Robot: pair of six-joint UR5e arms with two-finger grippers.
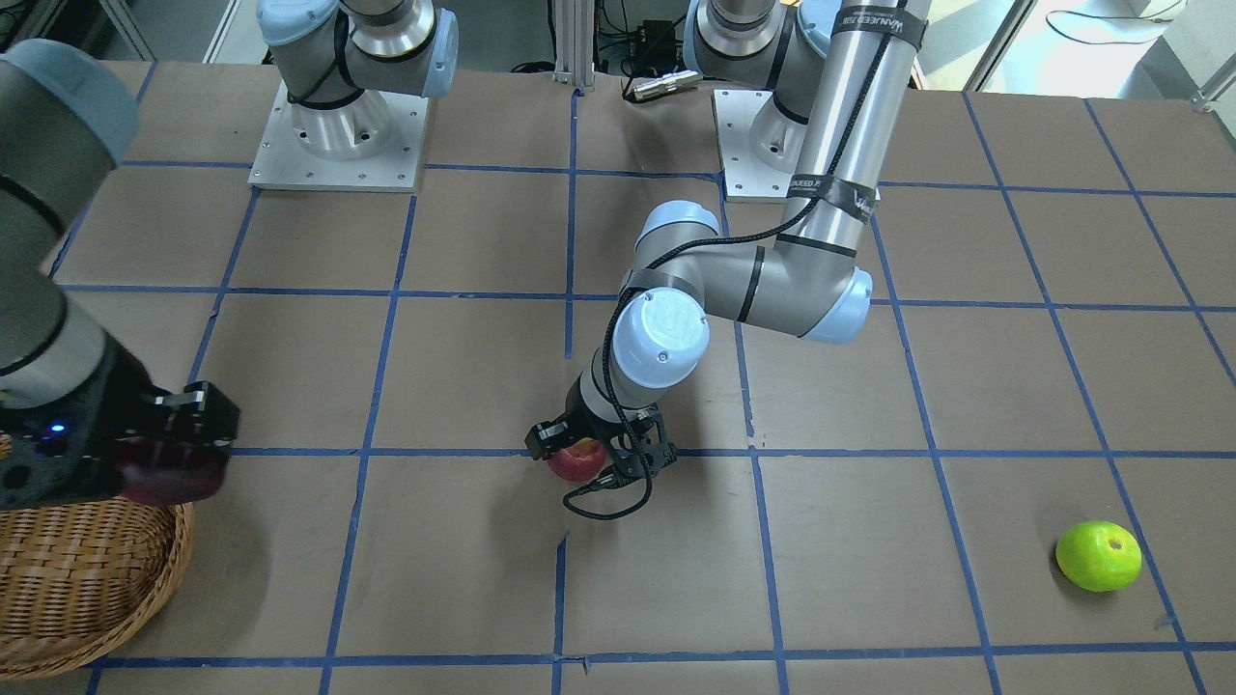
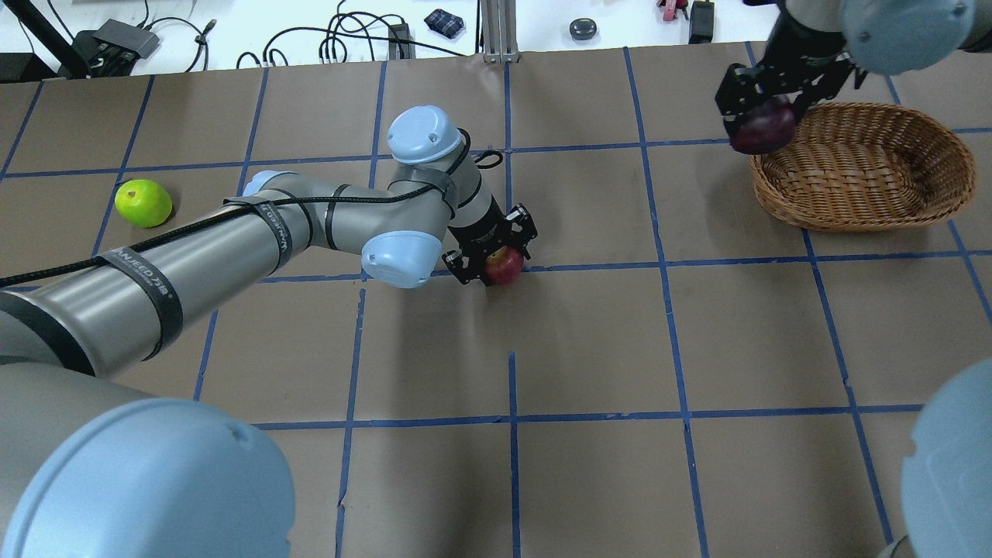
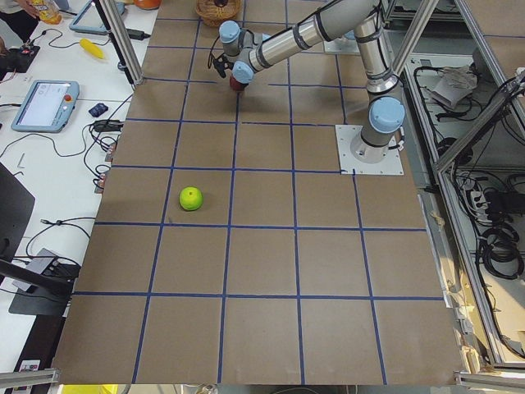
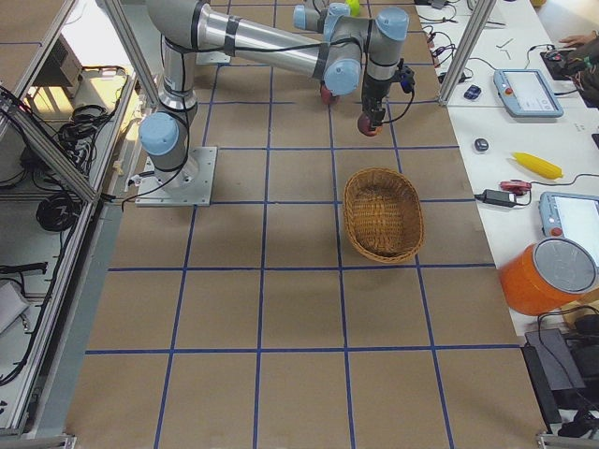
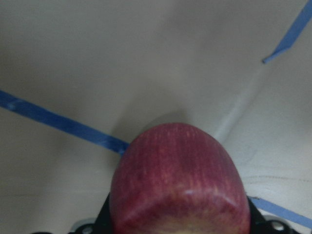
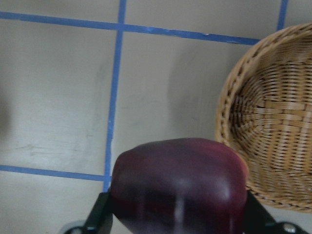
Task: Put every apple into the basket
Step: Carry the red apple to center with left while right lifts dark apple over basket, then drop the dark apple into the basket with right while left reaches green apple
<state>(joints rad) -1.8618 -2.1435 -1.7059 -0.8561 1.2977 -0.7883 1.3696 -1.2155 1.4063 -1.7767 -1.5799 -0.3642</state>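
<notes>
- The left hand (image 2: 498, 256) is clenched on the red apple (image 2: 504, 266), with a finger pressed to each side of it, as the left wrist view shows.
- The red apple is low over the middle of the counter (image 2: 589, 349), by a blue tape line. Whether it touches the surface cannot be told.
- The right hand (image 2: 763, 108) grasps the maroon apple (image 2: 764, 129) between its two fingers and holds it up in the air.
- The maroon apple hangs just outside the basket (image 2: 868, 218), near the rim at the end facing the middle of the counter. The right wrist view shows bare counter under it.
- The basket sits on the robot's right side of the counter, with nothing inside.
- The green apple (image 2: 143, 203) lies alone on the counter at the robot's left side, well apart from both hands and from the basket.
</notes>
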